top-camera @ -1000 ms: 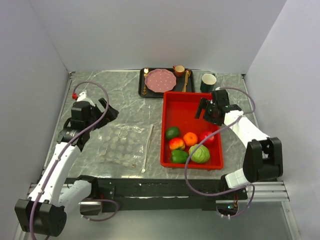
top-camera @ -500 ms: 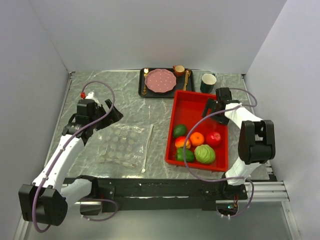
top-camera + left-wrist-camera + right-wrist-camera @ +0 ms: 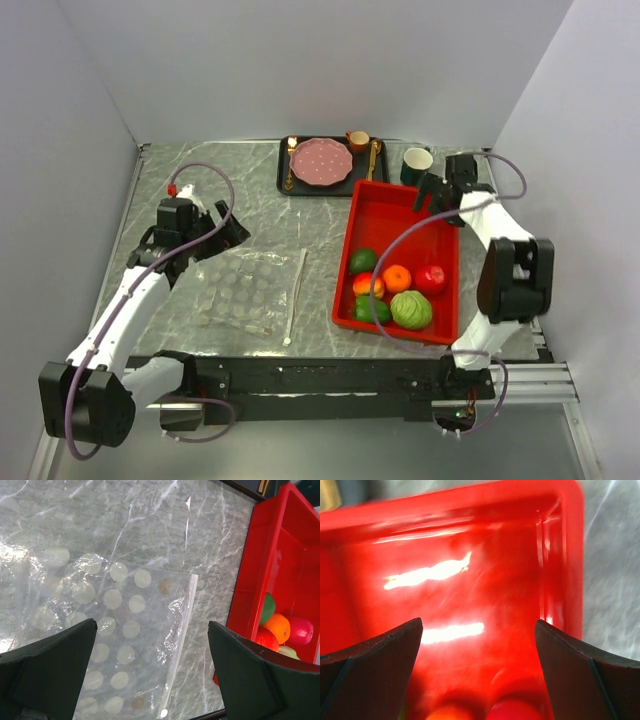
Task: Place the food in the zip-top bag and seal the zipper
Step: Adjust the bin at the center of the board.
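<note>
- Left of centre on the table [image 3: 250,190], the zip-top bag [image 3: 243,290] lies flat. Its zipper [image 3: 296,292] runs along the edge that faces the red tray [image 3: 398,222].
- All the food sits in the near end of that tray, apart from the bag: avocado [image 3: 363,261], red-yellow fruit [image 3: 367,284], orange [image 3: 396,278], apple [image 3: 430,279], green pepper [image 3: 372,310] and cabbage [image 3: 411,309], crowded together.
- The left pincer [image 3: 225,228] hovers near the bag's far-left edge, jaws spread wide and holding nothing. Its wrist view looks down on the bag.
- The right pincer [image 3: 437,190] hangs over the tray's bare far end, equally wide and empty.
- The tray walls ring the food. In the top view the right arm's purple cable [image 3: 408,233] loops across the tray, over the fruit.
- Behind the red tray, a black tray [image 3: 283,188] carries a pink plate [image 3: 321,161], gold cutlery [image 3: 291,165] and a small brown cup [image 3: 358,140].
- A dark green cup [image 3: 416,164] stands just beside the red tray's far edge.
</note>
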Controlling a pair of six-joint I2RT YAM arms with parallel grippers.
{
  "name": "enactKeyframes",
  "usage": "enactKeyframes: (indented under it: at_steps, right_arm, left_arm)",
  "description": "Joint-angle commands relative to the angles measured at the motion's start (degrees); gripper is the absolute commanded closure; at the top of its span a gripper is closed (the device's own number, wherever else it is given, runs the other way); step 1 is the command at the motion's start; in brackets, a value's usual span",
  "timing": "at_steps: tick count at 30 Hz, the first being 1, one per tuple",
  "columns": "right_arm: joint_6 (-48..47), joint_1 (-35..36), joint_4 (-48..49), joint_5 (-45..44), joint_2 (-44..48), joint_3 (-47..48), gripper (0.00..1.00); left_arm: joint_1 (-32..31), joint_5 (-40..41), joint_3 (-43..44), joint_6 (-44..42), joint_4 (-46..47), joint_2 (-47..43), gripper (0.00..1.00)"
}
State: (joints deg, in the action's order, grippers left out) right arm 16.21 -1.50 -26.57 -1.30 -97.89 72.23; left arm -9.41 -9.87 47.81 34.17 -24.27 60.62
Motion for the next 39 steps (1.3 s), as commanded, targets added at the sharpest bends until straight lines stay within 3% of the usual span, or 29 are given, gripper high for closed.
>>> enactKeyframes:
  at_steps: [1, 5, 10, 17, 22, 30, 39]
  right_arm:
    - [4.7, 1.1, 1.1, 1.7, 17.5, -5.5, 0.00]
    - [10.2, 3.0, -3.1, -12.2, 26.0, -14.2, 0.00]
    - [15.7, 1.8, -5.2, -17.1, 29.2, -21.0, 0.00]
    - [17.5, -5.3, -2.4, -10.1, 28.3, -23.4, 0.00]
    - [17.4, -8.5, -1.7, -9.2, 25.2, -20.6, 0.00]
    - [21.9, -13.9, 1.4, -10.9, 20.4, -17.4, 0.00]
    - [15.4, -15.7, 6.4, 10.7, 11.0, -11.7, 0.00]
  left_arm:
    - [-0.4, -1.4, 1.1, -1.4, 2.0, -1.7, 0.01]
    - [-1.8, -2.1, 1.8, -3.0, 1.8, -1.1, 0.01]
    - [-10.4, -1.4, 4.9, -3.8, 3.1, 3.4, 0.01]
    - [-20.2, -3.1, 7.6, -4.0, 4.2, 10.7, 0.01]
    - [-25.3, -7.9, 5.5, -0.5, 8.1, 15.0, 0.01]
    - [-35.2, -7.4, 5.8, 1.8, 10.2, 22.7, 0.01]
    - [-38.9, -9.2, 5.8, 5.5, 15.3, 26.8, 0.01]
